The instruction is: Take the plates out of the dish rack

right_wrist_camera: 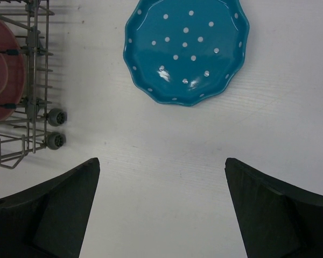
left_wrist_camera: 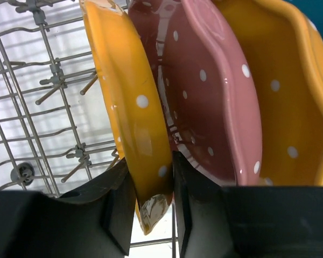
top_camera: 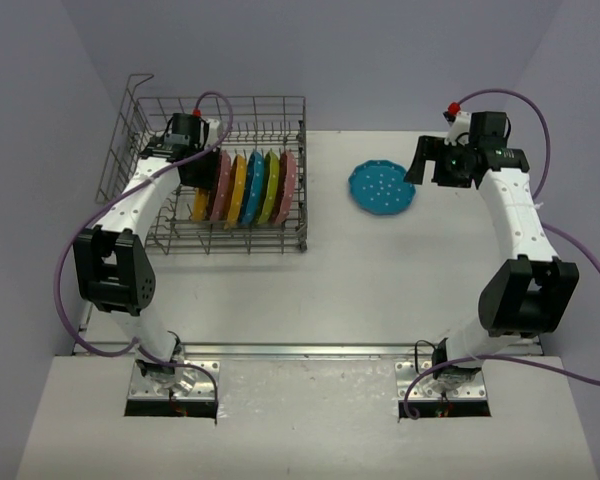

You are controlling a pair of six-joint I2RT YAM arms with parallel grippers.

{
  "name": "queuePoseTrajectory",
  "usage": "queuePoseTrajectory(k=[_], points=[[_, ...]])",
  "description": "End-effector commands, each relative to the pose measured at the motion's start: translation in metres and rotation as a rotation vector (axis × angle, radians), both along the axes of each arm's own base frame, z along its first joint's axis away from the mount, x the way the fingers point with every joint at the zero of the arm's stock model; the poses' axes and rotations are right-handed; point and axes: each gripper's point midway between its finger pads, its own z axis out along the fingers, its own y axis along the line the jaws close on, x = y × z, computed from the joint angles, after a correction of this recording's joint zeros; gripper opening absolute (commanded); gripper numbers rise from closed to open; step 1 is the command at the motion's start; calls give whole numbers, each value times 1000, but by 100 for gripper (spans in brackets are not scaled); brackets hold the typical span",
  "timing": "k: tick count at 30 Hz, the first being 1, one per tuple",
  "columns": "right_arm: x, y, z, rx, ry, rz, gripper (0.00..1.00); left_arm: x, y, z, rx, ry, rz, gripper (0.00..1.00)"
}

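Observation:
The grey wire dish rack (top_camera: 280, 245) stands at the back left with several dotted plates upright in a row: orange (top_camera: 200, 207), pink (top_camera: 220, 188), yellow (top_camera: 237, 190), blue (top_camera: 254, 188), green (top_camera: 271, 188) and pink (top_camera: 288, 182). My left gripper (top_camera: 195, 165) reaches down into the rack. In the left wrist view it (left_wrist_camera: 151, 199) is shut on the rim of the orange plate (left_wrist_camera: 129, 107), next to the pink plate (left_wrist_camera: 215, 97). Another blue plate (top_camera: 382, 187) lies flat on the table. My right gripper (top_camera: 420, 165) hovers open and empty beside it; the plate also shows in the right wrist view (right_wrist_camera: 185, 48).
The rack's raised handle (top_camera: 140, 80) is at its far left corner. Its right end with small feet (right_wrist_camera: 56, 129) shows in the right wrist view. Blue-grey walls close the table on the left, back and right.

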Motion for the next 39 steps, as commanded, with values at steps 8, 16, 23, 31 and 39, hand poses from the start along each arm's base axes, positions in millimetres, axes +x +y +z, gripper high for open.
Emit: queuePoseTrajectory(k=[8, 16, 23, 31, 39], points=[[-14, 17, 38, 67, -86, 44, 99, 9, 2, 49, -72, -89, 29, 0], [-26, 38, 44, 171, -82, 92, 99, 14, 13, 137, -46, -254, 38, 0], [-32, 48, 57, 216, -118, 135, 99, 15, 30, 200, 75, -395, 13, 0], [-39, 67, 74, 318, -134, 200, 99, 5, 29, 225, 314, -508, -96, 0], [-47, 87, 91, 398, -179, 269, 99, -36, -59, 247, 785, -774, -389, 0]])
